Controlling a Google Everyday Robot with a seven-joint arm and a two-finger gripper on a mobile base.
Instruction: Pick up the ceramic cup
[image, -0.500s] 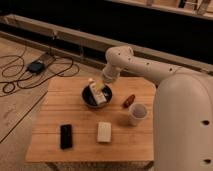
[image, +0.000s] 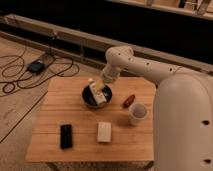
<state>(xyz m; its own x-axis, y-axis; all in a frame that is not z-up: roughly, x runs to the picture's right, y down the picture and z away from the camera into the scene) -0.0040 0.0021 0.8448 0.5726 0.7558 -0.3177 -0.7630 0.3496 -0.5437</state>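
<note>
The ceramic cup (image: 137, 113) is small, white and round-mouthed. It stands upright on the right part of the wooden table (image: 60, 100). My gripper (image: 98, 92) hangs from the white arm over the dark bowl (image: 90, 102) at the table's middle back, well left of the cup and apart from it. Its pale fingers point down above the bowl's mouth.
A reddish-brown oblong item (image: 129, 100) lies just behind the cup. A whitish rectangular block (image: 104, 132) and a black flat device (image: 66, 136) lie near the front edge. Cables and a power box (image: 36, 66) lie on the floor to the left. My arm's white body fills the right side.
</note>
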